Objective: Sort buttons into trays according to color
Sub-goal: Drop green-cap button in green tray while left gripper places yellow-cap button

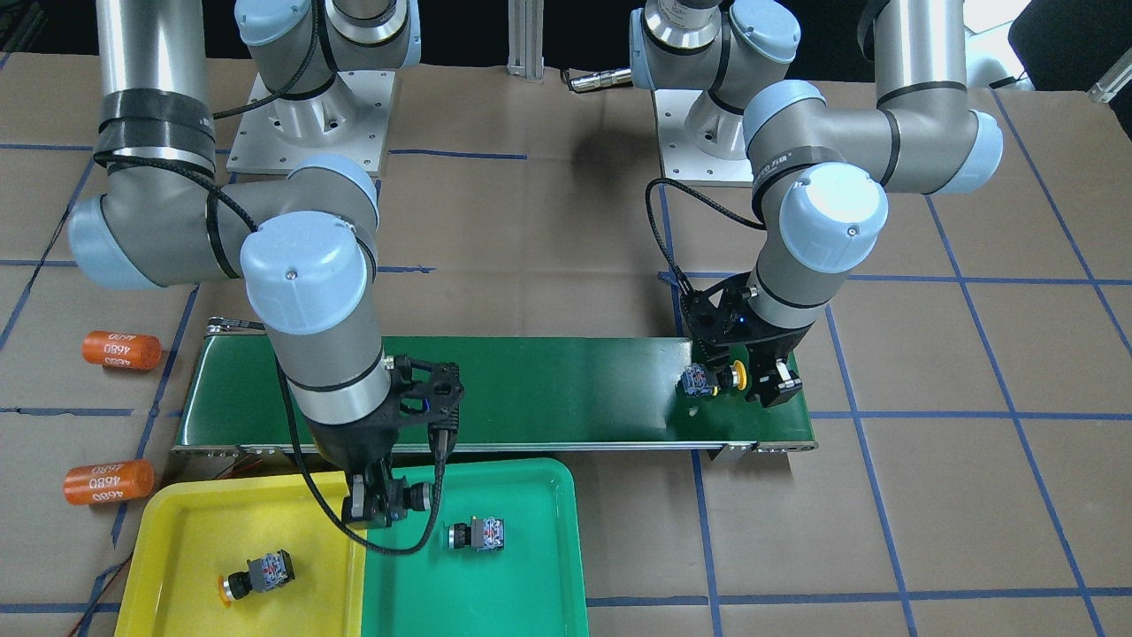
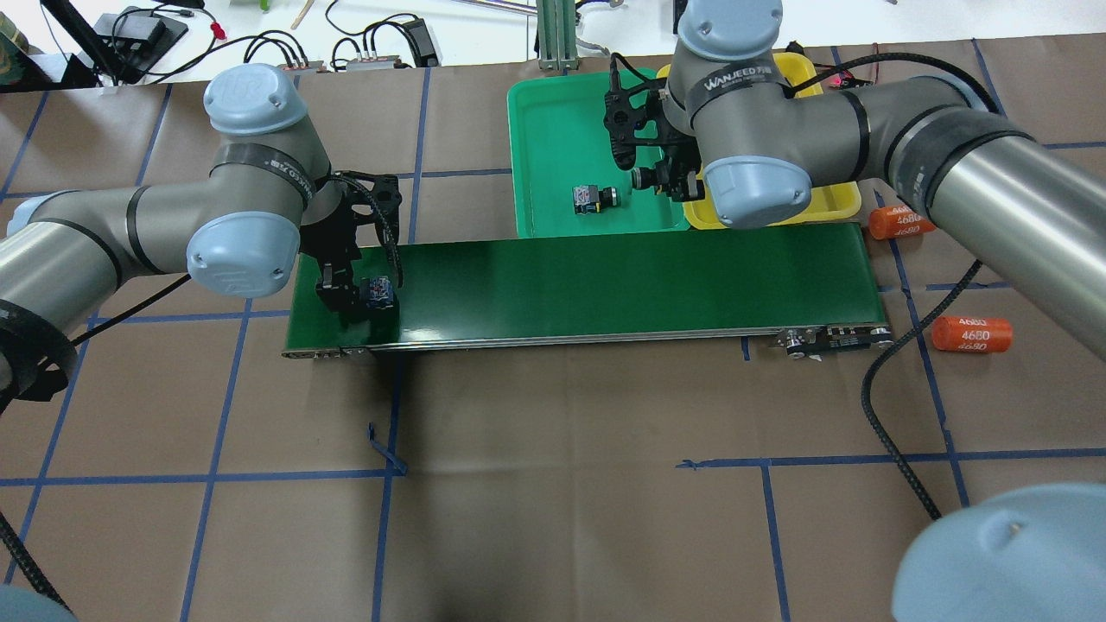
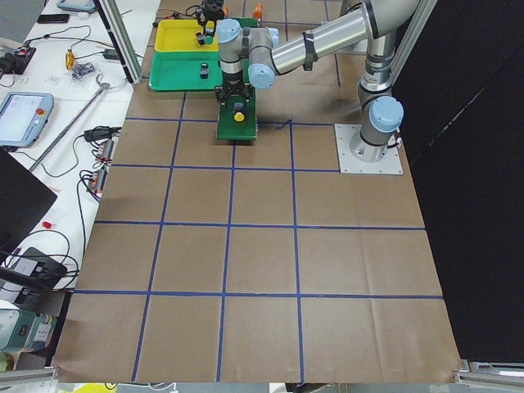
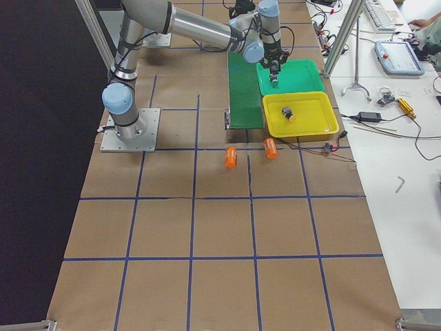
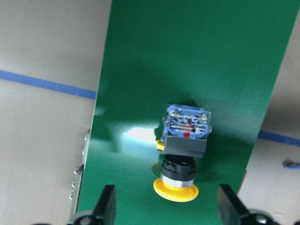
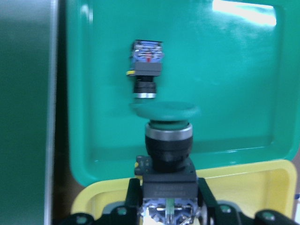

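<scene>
My right gripper (image 1: pixel 389 504) is shut on a green button (image 6: pixel 166 136) and holds it above the seam between the yellow tray (image 1: pixel 177 548) and the teal-green tray (image 1: pixel 513 602), its cap over the green side. A second green button (image 1: pixel 478 534) lies in the green tray. A yellow button (image 1: pixel 256 573) lies in the yellow tray. Another yellow button (image 5: pixel 183 150) lies on its side on the conveyor belt (image 1: pixel 548 389), at the end on my left. My left gripper (image 5: pixel 168 213) is open just above it, and its fingers (image 5: pixel 107 208) stand on both sides of the cap.
Two orange cylinders marked 4680 (image 1: pixel 122 349) (image 1: pixel 108 482) lie on the brown paper beyond the belt's other end, near the yellow tray. The trays sit side by side along the belt's far edge. Cables hang from both wrists.
</scene>
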